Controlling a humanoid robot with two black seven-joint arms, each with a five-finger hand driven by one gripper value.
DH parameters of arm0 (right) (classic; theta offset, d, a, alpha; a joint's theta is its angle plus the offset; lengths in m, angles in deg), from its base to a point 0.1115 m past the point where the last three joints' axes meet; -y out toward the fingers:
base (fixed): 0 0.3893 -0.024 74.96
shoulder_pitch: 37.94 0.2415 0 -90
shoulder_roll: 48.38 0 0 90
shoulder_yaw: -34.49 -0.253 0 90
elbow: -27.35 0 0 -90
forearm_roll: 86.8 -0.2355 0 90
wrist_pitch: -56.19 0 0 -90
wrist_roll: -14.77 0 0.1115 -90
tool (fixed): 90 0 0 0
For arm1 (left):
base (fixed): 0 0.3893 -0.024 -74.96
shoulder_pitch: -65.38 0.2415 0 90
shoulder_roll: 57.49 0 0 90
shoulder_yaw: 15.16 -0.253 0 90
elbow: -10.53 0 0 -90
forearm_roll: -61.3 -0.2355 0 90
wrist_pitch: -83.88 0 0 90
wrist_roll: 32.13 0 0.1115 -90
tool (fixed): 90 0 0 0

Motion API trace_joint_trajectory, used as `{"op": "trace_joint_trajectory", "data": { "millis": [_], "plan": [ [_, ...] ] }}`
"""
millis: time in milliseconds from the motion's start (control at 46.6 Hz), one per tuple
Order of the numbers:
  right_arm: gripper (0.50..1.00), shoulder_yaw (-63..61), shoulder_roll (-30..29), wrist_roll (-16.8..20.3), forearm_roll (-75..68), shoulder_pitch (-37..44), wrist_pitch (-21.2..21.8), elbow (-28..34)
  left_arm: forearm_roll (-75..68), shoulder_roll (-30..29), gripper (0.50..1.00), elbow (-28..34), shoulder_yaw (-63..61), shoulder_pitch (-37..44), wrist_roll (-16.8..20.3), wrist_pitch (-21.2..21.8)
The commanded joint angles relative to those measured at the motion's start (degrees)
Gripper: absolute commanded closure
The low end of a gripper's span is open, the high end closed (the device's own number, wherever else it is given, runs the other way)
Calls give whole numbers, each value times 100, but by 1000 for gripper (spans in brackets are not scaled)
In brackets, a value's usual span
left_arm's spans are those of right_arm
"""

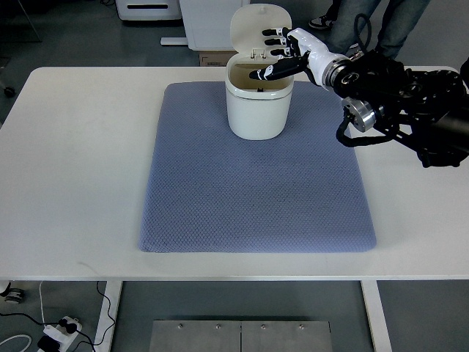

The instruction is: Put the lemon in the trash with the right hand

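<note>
Trash bin (256, 110) (lid up) on mat (256, 176)

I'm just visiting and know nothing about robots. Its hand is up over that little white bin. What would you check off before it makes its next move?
1. Bin lid open: ok, the lid stands tipped back.
2. Right hand over the bin mouth: ok, fingers spread above the opening.
3. Hand empty: ok, nothing shows between the fingers.
4. Lemon inside the bin: cannot tell, the inside is in shadow and no lemon shows anywhere on the mat.
5. Bin upright and on the mat: ok.
6. Room to pull the arm back: probably ok, but a person's legs stand just beyond the table.
</note>
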Motion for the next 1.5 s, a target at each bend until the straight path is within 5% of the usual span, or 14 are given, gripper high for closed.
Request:
{"op": "trace_joint_trajectory", "data": {
  "millis": [0,64,215,751,902,1052,1181,1352,1481],
  "plan": [
    [852,21,7,14,6,49,13,9,1,0,500,3,0,0,0,0],
    [894,30,25,23,6,75,13,9,1,0,500,3,0,0,0,0],
    [902,39,77,23,138,110,22,26,1,0,500,3,0,0,0,0],
    [873,-14,1299,-12,313,190,66,808,1,0,500,3,0,0,0,0],
    [823,-58,1580,-21,331,163,57,870,1,0,500,-6,0,0,0,0],
    [714,-497,1756,-21,331,14,39,870,1,0,500,3,0,0,0,0],
    [695,-673,1949,-21,349,-109,39,870,1,0,500,3,0,0,0,0],
    [517,-787,2125,-21,419,-144,39,870,1,0,500,3,0,0,0,0],
    [502,-1086,2231,-21,419,-390,39,861,1,0,500,3,0,0,0,0]
  ]
}}
